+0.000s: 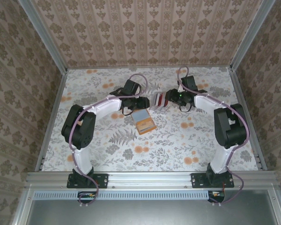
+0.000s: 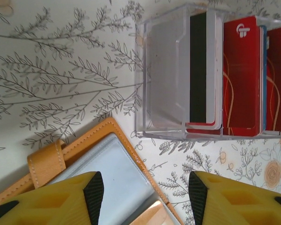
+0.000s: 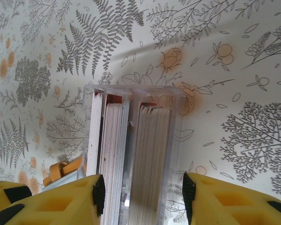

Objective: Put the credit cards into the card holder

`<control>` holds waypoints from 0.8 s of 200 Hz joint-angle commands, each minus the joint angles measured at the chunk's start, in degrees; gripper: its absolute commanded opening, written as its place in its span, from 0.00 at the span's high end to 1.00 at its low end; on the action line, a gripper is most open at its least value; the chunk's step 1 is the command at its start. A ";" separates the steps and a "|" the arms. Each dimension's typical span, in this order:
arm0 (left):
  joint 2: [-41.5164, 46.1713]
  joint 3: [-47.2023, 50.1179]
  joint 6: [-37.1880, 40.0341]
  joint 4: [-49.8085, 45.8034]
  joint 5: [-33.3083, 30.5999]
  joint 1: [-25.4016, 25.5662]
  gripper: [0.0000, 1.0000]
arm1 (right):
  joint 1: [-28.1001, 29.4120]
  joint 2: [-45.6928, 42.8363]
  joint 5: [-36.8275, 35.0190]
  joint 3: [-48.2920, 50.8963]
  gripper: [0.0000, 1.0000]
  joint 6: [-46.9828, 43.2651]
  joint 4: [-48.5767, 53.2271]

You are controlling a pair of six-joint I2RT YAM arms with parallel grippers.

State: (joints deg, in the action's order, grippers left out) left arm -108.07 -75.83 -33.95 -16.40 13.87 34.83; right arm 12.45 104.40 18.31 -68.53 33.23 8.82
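Orange card holder [image 1: 144, 123]: where does it lie? (KL)

Flat on the floral-print table [image 1: 107, 154], near the middle, between the two arms. In the left wrist view it shows a stitched orange border, a strap and a pale clear window facing up. (MR)

Credit cards [image 2: 243, 75]? (KL)

They stand on edge in a clear box [image 2: 164, 70], just beyond the far end of the card holder and apart from it. Red faces are visible, and one card shows a black magnetic stripe. In the right wrist view they are seen edge-on, as packed white and grey edges in two stacks. All are in the box and none is in the holder. (MR)

Left gripper [image 2: 145, 190], state? (KL)

Released. The yellow fingers [image 2: 61, 201] are well parted with nothing between the pads. One finger is over the holder's window and the other is over bare table. I cannot tell whether it touches the holder. (MR)

Right gripper [image 3: 143, 194]? (KL)

The jaws are parted and no card is pinched. The near end of the box is below the open fingers, not between the pads. The pads do not touch the box walls. In the top view it is at the right side of the box, facing the left gripper across it (MR)
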 commanded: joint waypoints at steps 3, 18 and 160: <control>-0.56 -0.13 1.02 -0.06 1.73 0.03 0.46 | 1.20 1.97 2.27 -3.59 0.51 0.15 0.05; -0.56 0.35 0.86 0.33 1.71 0.05 0.45 | 1.73 3.58 2.59 -5.37 0.50 -0.23 1.30; -2.23 2.23 -0.85 3.75 3.43 -0.02 0.45 | 6.16 6.56 -7.76 -14.71 0.49 -6.87 14.61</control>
State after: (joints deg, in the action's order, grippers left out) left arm -108.81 -73.91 -34.06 -13.39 15.92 34.83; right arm 17.96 112.14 12.25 -82.56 27.73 19.92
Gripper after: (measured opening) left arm 0.550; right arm 0.509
